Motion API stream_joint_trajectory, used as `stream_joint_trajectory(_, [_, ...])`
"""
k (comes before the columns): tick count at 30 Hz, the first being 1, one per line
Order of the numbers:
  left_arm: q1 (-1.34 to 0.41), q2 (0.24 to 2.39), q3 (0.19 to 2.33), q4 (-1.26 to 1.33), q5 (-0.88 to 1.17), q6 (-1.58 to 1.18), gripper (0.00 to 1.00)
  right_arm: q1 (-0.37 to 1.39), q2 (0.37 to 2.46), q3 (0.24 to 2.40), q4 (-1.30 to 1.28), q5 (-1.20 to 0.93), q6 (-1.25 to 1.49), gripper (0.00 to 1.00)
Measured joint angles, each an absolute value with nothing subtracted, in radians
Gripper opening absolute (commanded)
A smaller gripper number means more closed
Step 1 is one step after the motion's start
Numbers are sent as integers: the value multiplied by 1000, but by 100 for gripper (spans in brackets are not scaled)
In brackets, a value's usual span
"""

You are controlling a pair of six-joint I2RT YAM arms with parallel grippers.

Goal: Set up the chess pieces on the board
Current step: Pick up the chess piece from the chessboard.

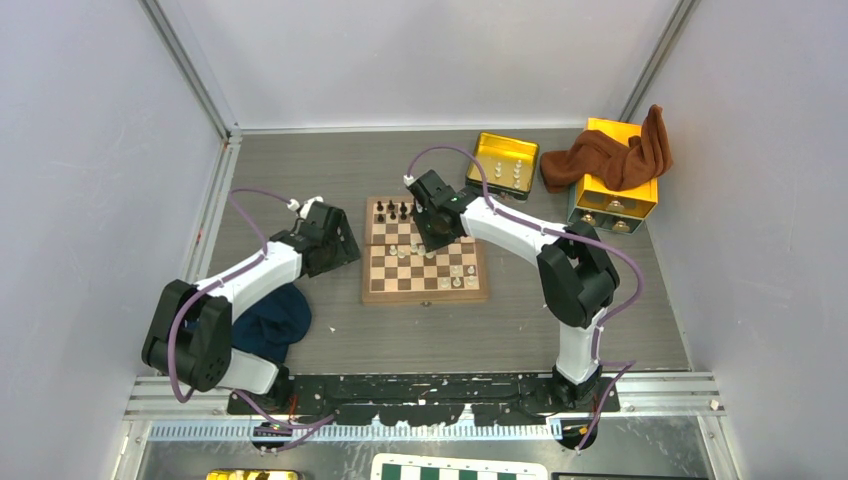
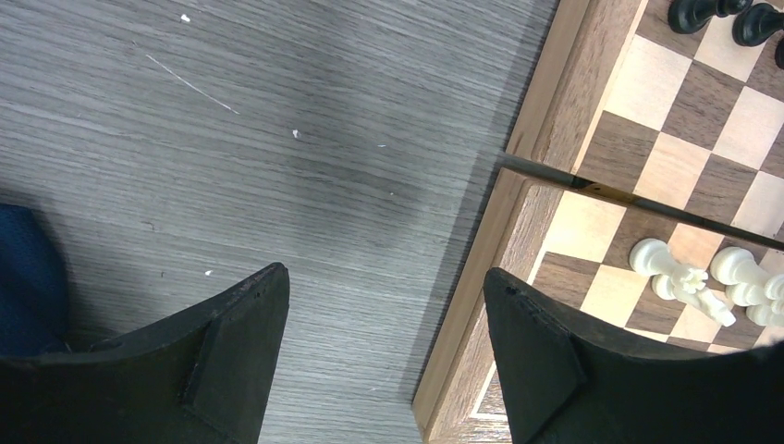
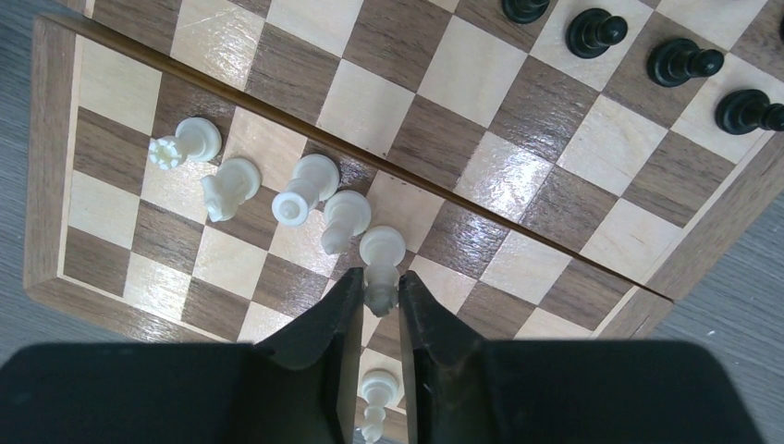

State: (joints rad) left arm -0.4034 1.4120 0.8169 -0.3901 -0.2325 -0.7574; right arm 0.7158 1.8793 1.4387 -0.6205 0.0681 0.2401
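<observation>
The wooden chessboard (image 1: 425, 297) sits mid-table, with black pieces (image 1: 393, 211) at its 11 o'clock corner. The right gripper (image 3: 380, 294) pinches a cream-white piece (image 3: 382, 248) near the board's centre. The left gripper (image 2: 384, 277) hangs wide apart at the board's 9 o'clock.

A grey wood-grain desk (image 1: 330, 180) is carrying a wooden chessboard (image 1: 400, 278) at its middle. A yellow tin (image 1: 478, 160) and a yellow box (image 1: 615, 195) are sitting toward the far right, while a dark blue cloth (image 1: 272, 325) is lying near left.
</observation>
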Motion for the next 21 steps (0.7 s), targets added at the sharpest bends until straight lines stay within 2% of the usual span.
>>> stream_joint_trajectory(3, [-403,1415,817,-390,-233,-756,78,716,1884,1441,-621,65,239,11])
stream_joint_trajectory(7, [-403,1416,817,-390,-233,-754,78,716,1884,1446,-620,65,238,6])
stream_joint_trajectory(21, [-403,1416,817,-388,-233,-754,78,716,1861,1449,-642,91,238,3])
